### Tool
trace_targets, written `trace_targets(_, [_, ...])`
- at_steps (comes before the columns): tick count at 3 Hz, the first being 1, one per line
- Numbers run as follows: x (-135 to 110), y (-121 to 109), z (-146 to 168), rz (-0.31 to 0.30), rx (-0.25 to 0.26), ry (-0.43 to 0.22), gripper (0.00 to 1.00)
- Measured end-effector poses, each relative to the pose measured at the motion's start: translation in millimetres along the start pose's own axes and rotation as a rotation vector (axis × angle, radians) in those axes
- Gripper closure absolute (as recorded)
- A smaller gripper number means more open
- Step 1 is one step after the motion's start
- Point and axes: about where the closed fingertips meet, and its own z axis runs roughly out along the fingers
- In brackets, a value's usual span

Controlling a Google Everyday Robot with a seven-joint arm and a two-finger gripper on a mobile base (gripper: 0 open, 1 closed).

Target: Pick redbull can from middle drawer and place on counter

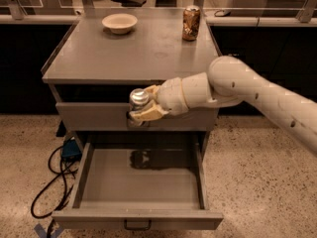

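Though the gripper (140,112) clasps the redbull can (138,97) above the middle drawer (124,188), the counter (133,53) placement is not yet done

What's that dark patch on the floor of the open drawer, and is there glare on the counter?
Camera view: the patch is a shadow cast on the middle drawer floor by the gripper holding the redbull can above it; camera view: the counter shows only a soft sheen, no hard glare.
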Motion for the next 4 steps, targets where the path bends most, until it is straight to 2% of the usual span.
trace_targets(1, [-37.7,-37.9,-29.1,0.001,-0.020,-0.013,1.00])
trace_targets(2, [-66.0,-79.9,-62.6,-0.045,0.052,-0.029,1.00])
trace_targets(3, [-83.8,-103.8,-82.1,-0.077,0.109,-0.043,1.00])
trace_targets(4, [-84.1,-102.8,-79.7,-0.075,0.105,-0.042,1.00])
